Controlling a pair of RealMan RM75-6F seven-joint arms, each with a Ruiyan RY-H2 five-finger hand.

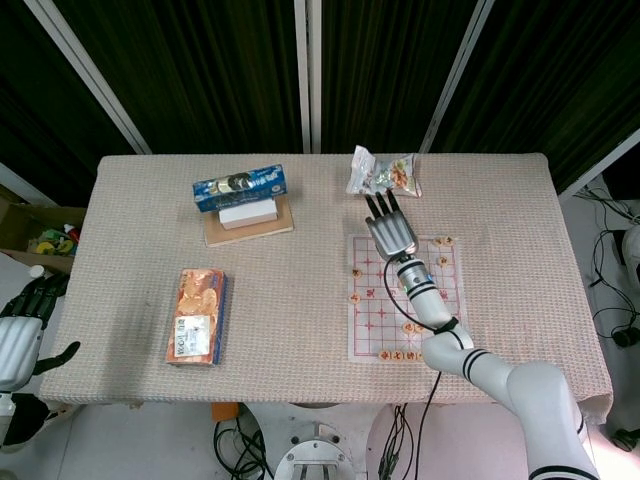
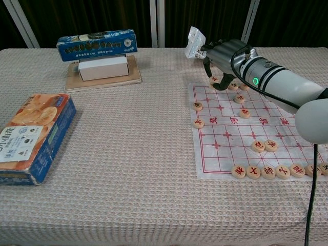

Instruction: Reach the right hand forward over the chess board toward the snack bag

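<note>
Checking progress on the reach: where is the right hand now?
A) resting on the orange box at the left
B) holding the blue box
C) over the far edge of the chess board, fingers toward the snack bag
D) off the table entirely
C: the right hand hovers over the chess board's far edge, its fingers extended toward the snack bag and holding nothing.

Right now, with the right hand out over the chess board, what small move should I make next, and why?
Probably ease the right hand a little further forward. In the head view its fingertips lie past the board's far edge, right at the snack bag's near edge. The fingers look extended and hold nothing, so keep them above the chess pieces.
</note>
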